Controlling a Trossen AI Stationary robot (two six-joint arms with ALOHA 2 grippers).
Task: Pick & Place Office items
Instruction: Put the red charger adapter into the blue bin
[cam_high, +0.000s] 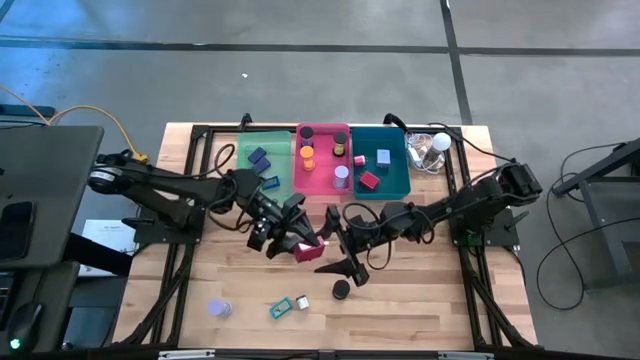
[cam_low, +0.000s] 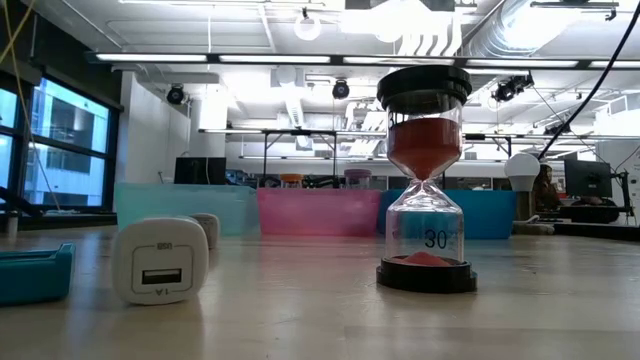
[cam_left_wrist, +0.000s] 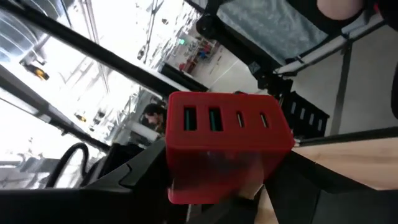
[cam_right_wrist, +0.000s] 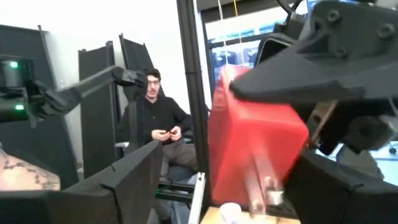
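Mid-table, red charger (cam_high: 306, 250) between both hands, off edges

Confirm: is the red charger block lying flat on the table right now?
No. The red charger block is held up between the two grippers, clear of the table.

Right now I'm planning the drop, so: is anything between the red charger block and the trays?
The left gripper holds the red charger block off the table, below the pink tray. The right gripper crowds the block's right side; the strip of table toward the trays looks bare.

floor (cam_high: 300, 40): grey concrete | windows (cam_low: 55, 140) (left side) | ceiling lights (cam_low: 240, 57): on
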